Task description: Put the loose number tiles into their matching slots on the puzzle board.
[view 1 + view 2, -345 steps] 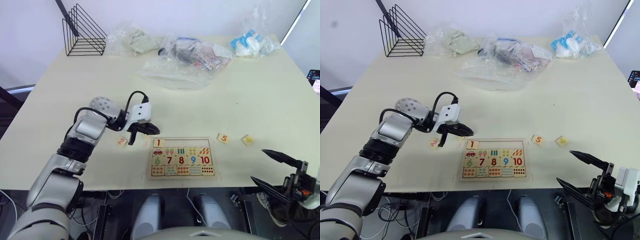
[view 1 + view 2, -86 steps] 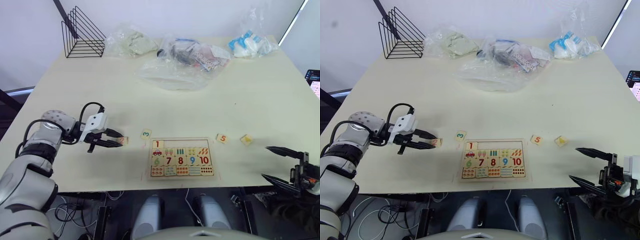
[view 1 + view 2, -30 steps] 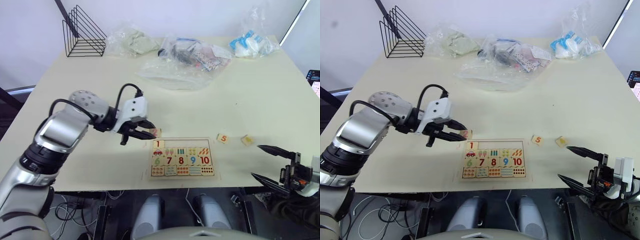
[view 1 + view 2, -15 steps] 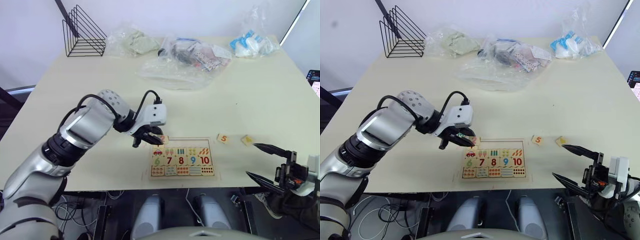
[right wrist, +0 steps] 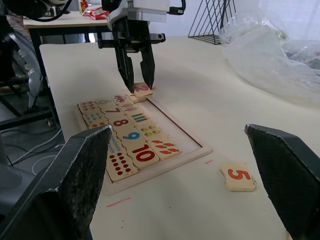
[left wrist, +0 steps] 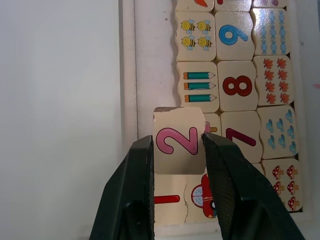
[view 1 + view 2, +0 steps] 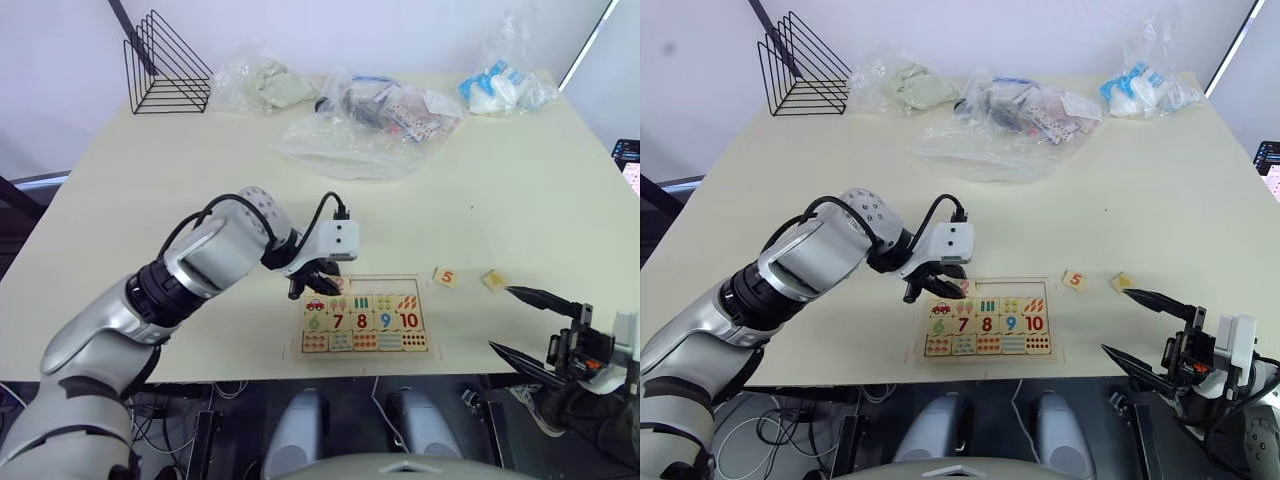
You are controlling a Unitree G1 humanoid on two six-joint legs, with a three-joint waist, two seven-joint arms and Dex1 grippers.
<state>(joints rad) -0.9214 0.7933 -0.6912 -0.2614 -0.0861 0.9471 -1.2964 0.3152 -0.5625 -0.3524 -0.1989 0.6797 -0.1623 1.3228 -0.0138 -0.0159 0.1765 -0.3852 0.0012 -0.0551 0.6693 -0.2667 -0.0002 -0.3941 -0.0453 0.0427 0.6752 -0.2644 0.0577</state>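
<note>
The puzzle board [image 7: 365, 352] lies near the table's front edge, with numerals 6 to 10, pictures and dot tiles in it. Its top row of slots [image 6: 150, 65] is mostly bare wood, and the 1 tile [image 6: 167, 205] sits at that row's left end. My left gripper [image 6: 177, 139] is shut on the pink 2 tile [image 6: 177, 142] and holds it just over the board, beside the 1 tile. The 5 tile [image 7: 446, 277] and a tile with a yellow mark [image 7: 493, 280] lie on the table right of the board. My right gripper [image 7: 528, 327] is held open over the table's front right part.
A black wire rack [image 7: 165, 62] stands at the back left. Clear plastic bags [image 7: 365, 120] with assorted items lie across the back of the table, one [image 7: 505, 85] at the back right corner.
My left gripper has carried the 2 tile rightward, from the table left of the board to above the board's top row. The right gripper has barely moved.
</note>
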